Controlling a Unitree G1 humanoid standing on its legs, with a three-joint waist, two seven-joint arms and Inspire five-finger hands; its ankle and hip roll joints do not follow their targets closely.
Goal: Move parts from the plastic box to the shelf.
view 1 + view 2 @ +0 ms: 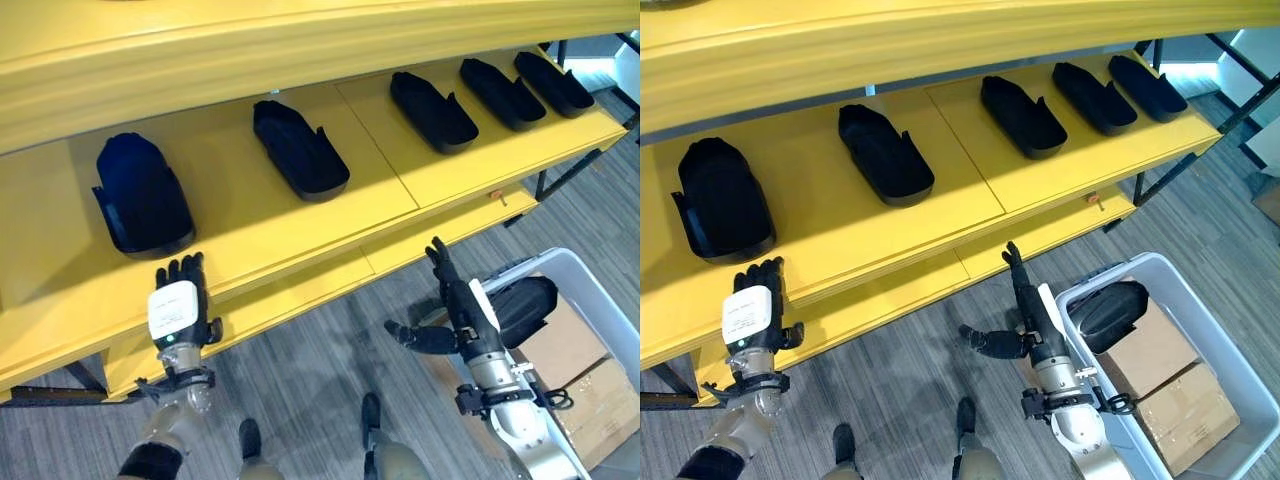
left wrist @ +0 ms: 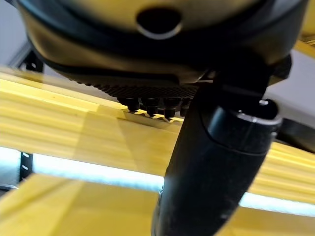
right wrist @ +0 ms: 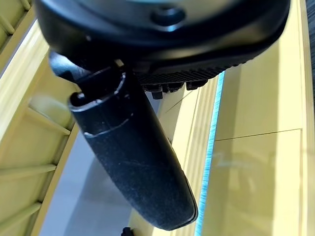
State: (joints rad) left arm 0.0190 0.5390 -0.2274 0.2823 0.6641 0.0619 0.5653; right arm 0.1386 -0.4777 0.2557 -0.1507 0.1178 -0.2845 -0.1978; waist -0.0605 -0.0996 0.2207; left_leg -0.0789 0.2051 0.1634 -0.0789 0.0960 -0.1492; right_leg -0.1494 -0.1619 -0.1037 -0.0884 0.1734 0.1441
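Five black moulded parts are sitting in a row on the yellow shelf [image 1: 300,225], and one more black part [image 1: 1110,312] is lying in the white plastic box [image 1: 1230,350] on top of cardboard cartons [image 1: 1170,390]. Both hands are hanging empty with fingers straight: the left hand [image 1: 178,305] at the shelf's front edge just below the leftmost part [image 1: 142,195], the right hand [image 1: 1025,305] between shelf and box. Seemingly between placements, the next move is calling for the right hand to reach into the box and grasp that remaining part.
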